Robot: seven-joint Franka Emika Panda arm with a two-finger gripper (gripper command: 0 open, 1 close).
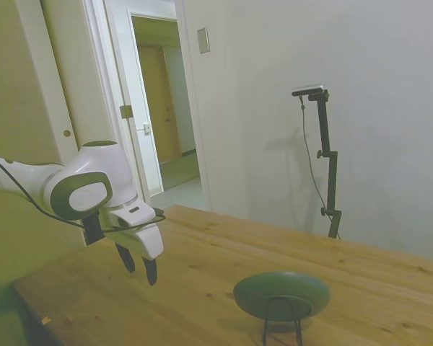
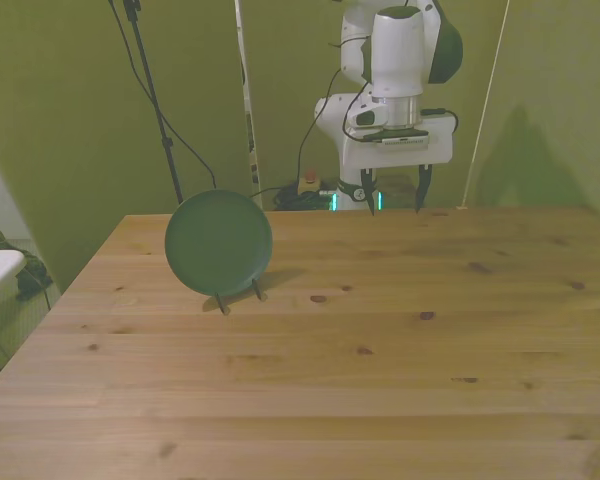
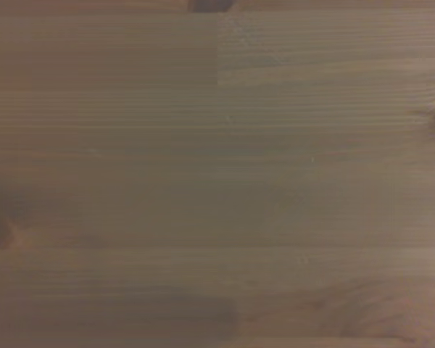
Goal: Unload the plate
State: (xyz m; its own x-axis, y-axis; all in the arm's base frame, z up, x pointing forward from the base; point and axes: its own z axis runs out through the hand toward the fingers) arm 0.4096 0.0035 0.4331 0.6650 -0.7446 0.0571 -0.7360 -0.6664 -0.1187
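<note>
The dark grey-green plate [image 2: 218,243] stands nearly upright in a thin black wire stand [image 2: 238,296] on the wooden table [image 2: 380,380], toward the front view's left. The gripper [image 2: 394,196] hangs well apart from it above the table's far edge, fingers spread wide, holding nothing.

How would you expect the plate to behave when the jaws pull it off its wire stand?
The plate looks rigid, so it probably won't flex. Standing on edge in the thin wire stand, it may tip or roll if nudged. Its matte surface probably aids grip.

White walls [image 1: 332,65], open doorway [image 1: 162,108], wooden table [image 2: 380,380]
</note>
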